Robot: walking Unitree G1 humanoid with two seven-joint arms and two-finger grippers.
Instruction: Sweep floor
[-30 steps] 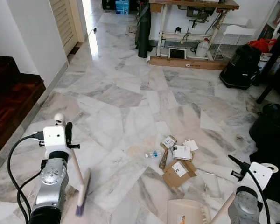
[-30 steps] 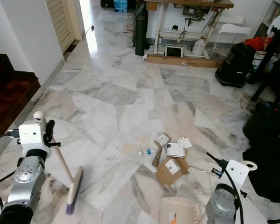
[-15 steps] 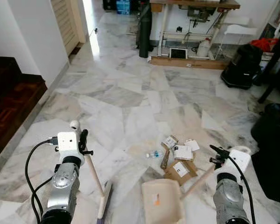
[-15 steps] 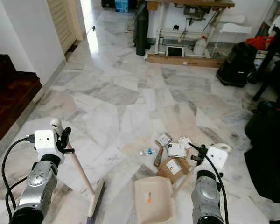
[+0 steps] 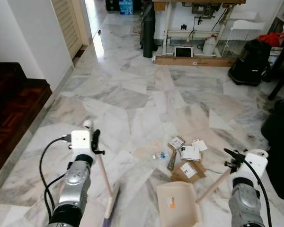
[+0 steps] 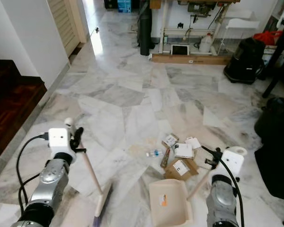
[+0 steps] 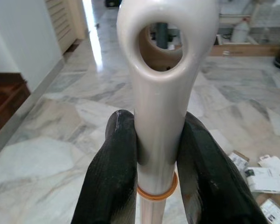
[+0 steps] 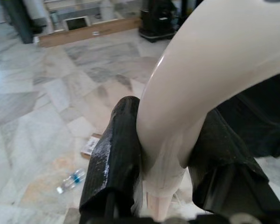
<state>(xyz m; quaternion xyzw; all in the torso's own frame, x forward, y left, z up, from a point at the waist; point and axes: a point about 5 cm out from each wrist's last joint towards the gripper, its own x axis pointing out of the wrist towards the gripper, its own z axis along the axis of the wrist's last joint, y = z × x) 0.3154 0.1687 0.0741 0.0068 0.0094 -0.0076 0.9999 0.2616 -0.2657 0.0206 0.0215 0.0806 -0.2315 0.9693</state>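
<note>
Left gripper point(image 7: 157, 154) is pinching the broom handle point(image 5: 103, 172), right gripper point(image 8: 164, 154) is pinching the dustpan handle point(image 5: 213, 185); litter pile point(image 5: 185, 158) is lying ahead, between them, just beyond the dustpan point(image 5: 178, 210).

Both silver arms reach forward, left gripper point(image 7: 156, 154) and right gripper point(image 8: 165, 158) fingers clamped tight.

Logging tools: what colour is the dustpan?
Cream dustpan with an orange label, clearest in right eye view.

a lived-in home. marble floor point(image 5: 132, 94) runs past dark wooden stairs point(image 5: 14, 109). a sewing table point(image 5: 194, 19) stands at the far wall.
</note>
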